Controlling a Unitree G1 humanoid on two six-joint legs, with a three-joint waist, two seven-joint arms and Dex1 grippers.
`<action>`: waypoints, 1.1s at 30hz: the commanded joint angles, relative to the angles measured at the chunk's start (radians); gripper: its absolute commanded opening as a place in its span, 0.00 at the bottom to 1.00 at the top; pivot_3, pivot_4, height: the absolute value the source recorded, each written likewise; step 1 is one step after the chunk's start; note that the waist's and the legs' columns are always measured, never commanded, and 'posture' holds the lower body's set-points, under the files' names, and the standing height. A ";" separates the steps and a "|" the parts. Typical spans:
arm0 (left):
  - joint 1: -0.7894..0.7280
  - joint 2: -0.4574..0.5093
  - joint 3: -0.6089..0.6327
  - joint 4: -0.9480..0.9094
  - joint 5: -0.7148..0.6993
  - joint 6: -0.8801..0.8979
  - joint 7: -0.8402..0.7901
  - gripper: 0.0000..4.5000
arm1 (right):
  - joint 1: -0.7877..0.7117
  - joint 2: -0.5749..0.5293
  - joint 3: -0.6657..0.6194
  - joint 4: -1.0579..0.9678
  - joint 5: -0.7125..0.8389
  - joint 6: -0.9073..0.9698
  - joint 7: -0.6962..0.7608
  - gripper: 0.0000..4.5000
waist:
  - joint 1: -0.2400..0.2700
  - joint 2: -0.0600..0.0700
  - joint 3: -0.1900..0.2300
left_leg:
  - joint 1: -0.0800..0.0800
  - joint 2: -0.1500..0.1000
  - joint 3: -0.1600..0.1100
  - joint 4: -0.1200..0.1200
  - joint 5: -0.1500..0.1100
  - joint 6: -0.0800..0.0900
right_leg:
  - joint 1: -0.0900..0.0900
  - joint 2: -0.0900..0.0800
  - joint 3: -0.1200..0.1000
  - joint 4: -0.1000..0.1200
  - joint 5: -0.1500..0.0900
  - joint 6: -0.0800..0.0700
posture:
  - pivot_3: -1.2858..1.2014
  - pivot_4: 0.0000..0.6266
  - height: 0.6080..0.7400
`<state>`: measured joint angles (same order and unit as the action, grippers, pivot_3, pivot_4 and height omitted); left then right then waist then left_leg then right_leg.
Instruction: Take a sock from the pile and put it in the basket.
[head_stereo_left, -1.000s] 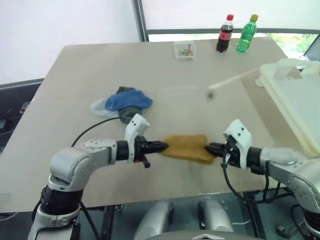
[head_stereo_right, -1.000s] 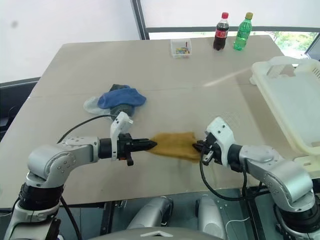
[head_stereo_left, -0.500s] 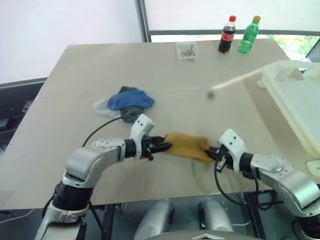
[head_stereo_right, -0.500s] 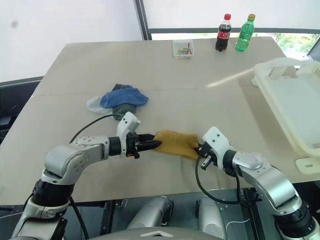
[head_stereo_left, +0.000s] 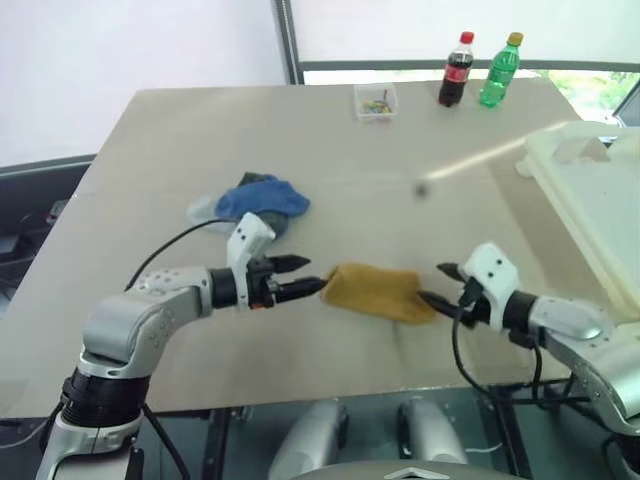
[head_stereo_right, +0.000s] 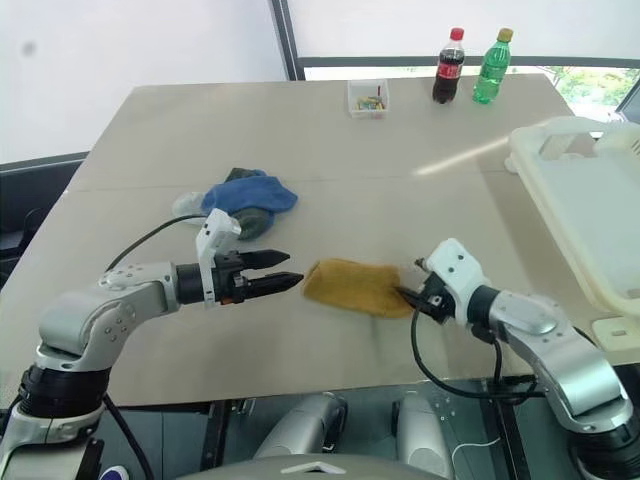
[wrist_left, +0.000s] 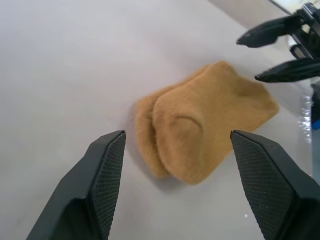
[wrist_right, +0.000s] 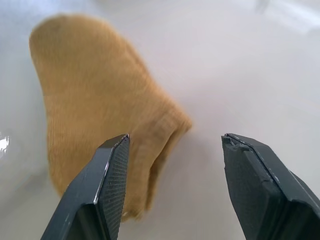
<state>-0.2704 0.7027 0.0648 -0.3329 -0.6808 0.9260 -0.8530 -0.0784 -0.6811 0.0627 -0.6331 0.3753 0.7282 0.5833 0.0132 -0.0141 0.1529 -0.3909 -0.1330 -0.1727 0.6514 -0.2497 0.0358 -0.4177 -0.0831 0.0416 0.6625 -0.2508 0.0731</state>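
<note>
**Mustard sock lay loose between two open grippers**

From the left, the pile (head_stereo_left: 248, 201) sat behind the left gripper (head_stereo_left: 298, 280), whose fingers stood apart, empty, just short of the mustard sock (head_stereo_left: 376, 291). The sock lay flat on the table (head_stereo_left: 150, 150), gripped by neither. The right gripper (head_stereo_left: 437, 284), also spread and empty, sat at its other end. The basket (head_stereo_left: 590, 200) waited far right, well apart. I judged a one-sided pinch might drag the sock, or both arms might collide. The cola bottle (head_stereo_left: 454, 70) and green bottle (head_stereo_left: 498, 70) labels were unreadable.
</note>
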 joint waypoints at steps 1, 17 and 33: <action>-0.021 -0.006 -0.017 -0.013 -0.021 0.004 -0.012 0.78 | -0.035 0.019 -0.026 -0.020 0.017 -0.041 0.012 0.66 | -0.002 0.000 0.000 | 0.000 0.000 0.000 0.000 0.000 0.000 | 0.000 0.000 0.000 0.000 0.000 0.000 | 0.52 0.24 1.00; -0.094 -0.262 -0.172 0.264 0.067 -0.023 0.097 0.01 | -0.099 0.128 0.240 0.381 -0.221 -0.324 0.078 0.00 | -0.010 0.000 0.000 | 0.001 0.000 0.001 0.001 0.000 0.000 | 0.000 0.002 0.002 0.000 0.000 0.000 | 0.52 0.24 1.00; -0.127 -0.183 0.139 0.183 -0.205 0.160 0.136 0.36 | -0.036 0.108 0.069 0.150 -0.042 -0.346 0.152 0.48 | -0.004 0.000 -0.001 | 0.007 0.001 0.000 -0.001 0.000 0.000 | 0.006 0.002 0.002 0.000 0.000 0.000 | 0.52 0.24 1.00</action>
<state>-0.3891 0.4963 0.1711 -0.1608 -0.8831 1.0815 -0.7293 -0.1167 -0.5718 0.1565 -0.4483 0.3466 0.4201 0.7429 0.0093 -0.0142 0.1518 -0.3833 -0.1321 -0.1722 0.6507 -0.2498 0.0356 -0.4117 -0.0809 0.0433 0.6628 -0.2507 0.0732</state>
